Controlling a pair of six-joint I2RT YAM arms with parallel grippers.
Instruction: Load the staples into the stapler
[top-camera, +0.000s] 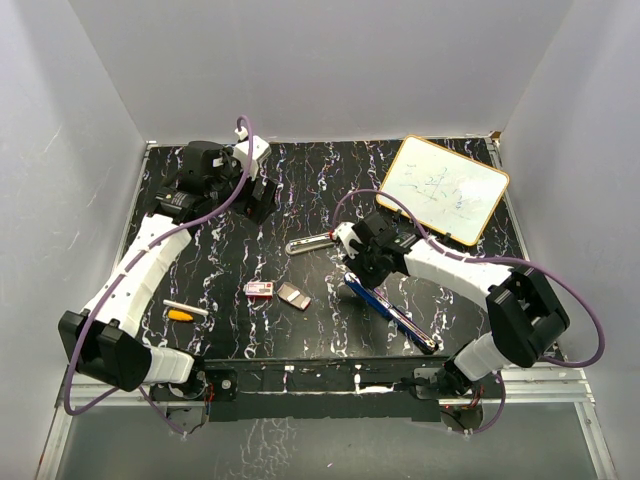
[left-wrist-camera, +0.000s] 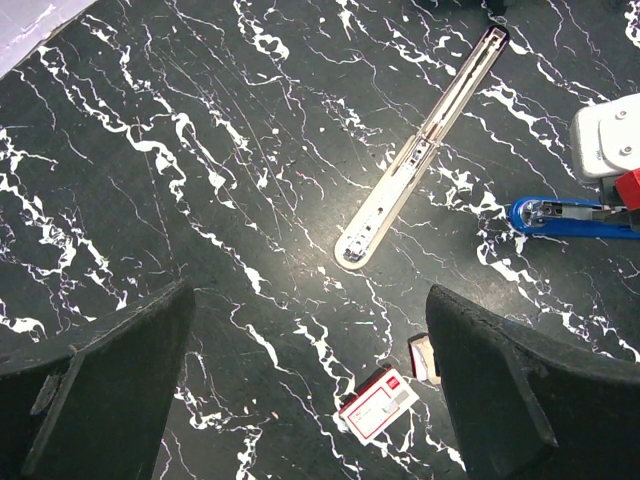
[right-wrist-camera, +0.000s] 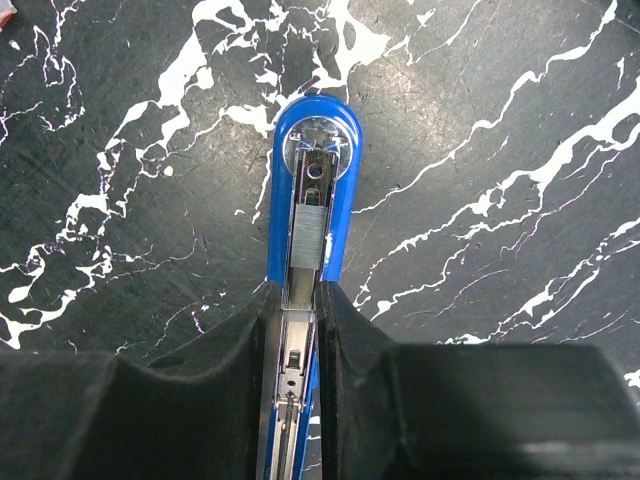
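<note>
Table top (top-camera: 230, 265): black, marble-patterned, with white veins all over. In the wrist views it is matte and finely scratched.

Plain pale grey panels enclose it on three sides: back wall (top-camera: 320, 70), left wall (top-camera: 60, 150), right wall (top-camera: 590, 120). They meet at the far corners.

Silver metal rail (top-camera: 545, 384) runs along the near edge. Below it lies a dull grey-green surface (top-camera: 300, 450), material unclear.

Light is even and comes from above. Soft sheen mid-table, shadows faint.
</note>
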